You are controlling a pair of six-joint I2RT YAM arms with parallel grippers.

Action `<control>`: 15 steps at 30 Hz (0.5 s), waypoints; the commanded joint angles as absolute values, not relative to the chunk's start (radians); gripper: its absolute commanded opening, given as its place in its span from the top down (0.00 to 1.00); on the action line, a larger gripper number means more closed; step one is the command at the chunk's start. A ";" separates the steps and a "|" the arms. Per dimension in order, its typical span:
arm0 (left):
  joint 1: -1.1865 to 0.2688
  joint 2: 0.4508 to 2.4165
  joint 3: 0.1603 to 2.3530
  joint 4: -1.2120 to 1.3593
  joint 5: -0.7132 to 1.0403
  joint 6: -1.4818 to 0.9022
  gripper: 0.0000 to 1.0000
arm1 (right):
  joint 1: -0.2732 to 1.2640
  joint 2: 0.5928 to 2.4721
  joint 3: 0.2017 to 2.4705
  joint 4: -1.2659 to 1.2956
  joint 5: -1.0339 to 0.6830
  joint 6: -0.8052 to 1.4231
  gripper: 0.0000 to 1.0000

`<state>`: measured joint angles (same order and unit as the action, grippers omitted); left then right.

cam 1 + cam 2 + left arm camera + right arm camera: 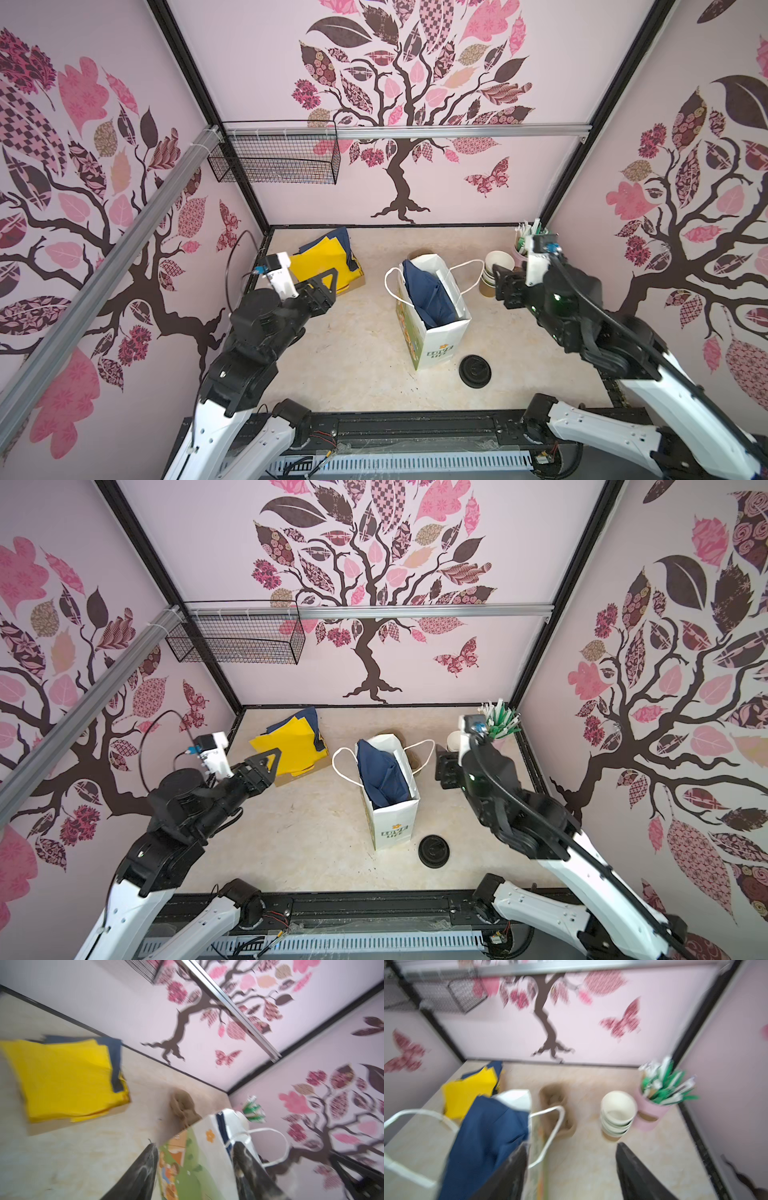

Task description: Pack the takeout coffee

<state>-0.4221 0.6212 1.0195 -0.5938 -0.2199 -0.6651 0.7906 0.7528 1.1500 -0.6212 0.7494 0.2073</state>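
No takeout coffee shows in any view. A white paper bag [440,336] with rope handles stands upright mid-table in both top views, and dark blue tissue paper [428,291] fills its mouth. My left gripper [330,286] hovers left of the bag, apart from it and open. In the left wrist view, the left gripper [195,1147] has its fingers spread, with the bag's printed side [187,1167] beyond them. My right gripper [500,286] hangs right of the bag. It is open [572,1147] over bare table, with nothing between its fingers.
A stack of yellow and blue tissue sheets [328,262] lies at the back left. Nested lidless cups [494,270] and a pink cup of green-and-white sticks [498,725] stand at the back right. A loose black lid [475,371] lies by the bag's front corner. A brown carrier [556,1109] sits behind the bag.
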 commanded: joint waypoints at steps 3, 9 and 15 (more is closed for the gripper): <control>-0.371 0.536 0.780 -0.572 -0.742 -0.480 0.25 | 0.543 0.601 0.641 -0.091 0.871 0.049 0.21; -0.202 0.520 0.498 -0.264 -0.794 -0.309 0.22 | 0.004 0.734 0.309 0.243 0.455 0.294 0.09; -0.176 0.588 0.279 0.109 -0.759 -0.094 0.15 | -0.009 1.044 0.163 0.759 0.354 0.111 0.00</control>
<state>-0.1860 0.5671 0.3519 -0.1390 -0.7540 -0.2314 -0.0071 0.9611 0.1455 0.4118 0.4622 0.1635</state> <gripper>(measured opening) 0.853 0.996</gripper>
